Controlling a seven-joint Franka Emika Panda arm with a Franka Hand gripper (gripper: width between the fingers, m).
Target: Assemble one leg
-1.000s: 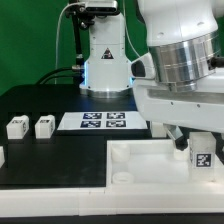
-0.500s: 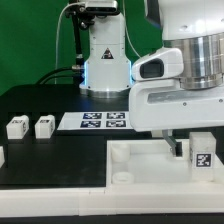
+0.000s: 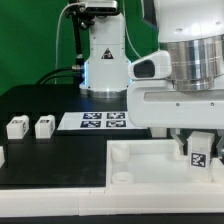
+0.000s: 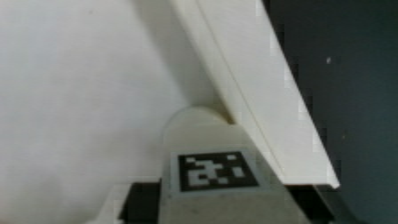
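My gripper [image 3: 199,162] is shut on one leg [image 3: 200,152], a small white block with a black-and-white tag. It holds the leg upright at the right corner of the large white tray-like piece [image 3: 140,160]. In the wrist view the leg [image 4: 214,150] sits between my dark fingers [image 4: 146,203], and its tip lies close against the tray's raised rim [image 4: 249,90]. I cannot tell whether it touches the tray. Two more legs [image 3: 17,127] [image 3: 44,126] stand on the black table at the exterior view's left.
The marker board [image 3: 103,121] lies behind the tray, in front of the robot base [image 3: 103,60]. Another white part [image 3: 2,157] shows at the left edge. The black table [image 4: 347,80] lies beyond the tray's rim.
The wrist has turned from tilted to upright above the tray's right corner. The held leg has shifted slightly left and stays in the gripper.
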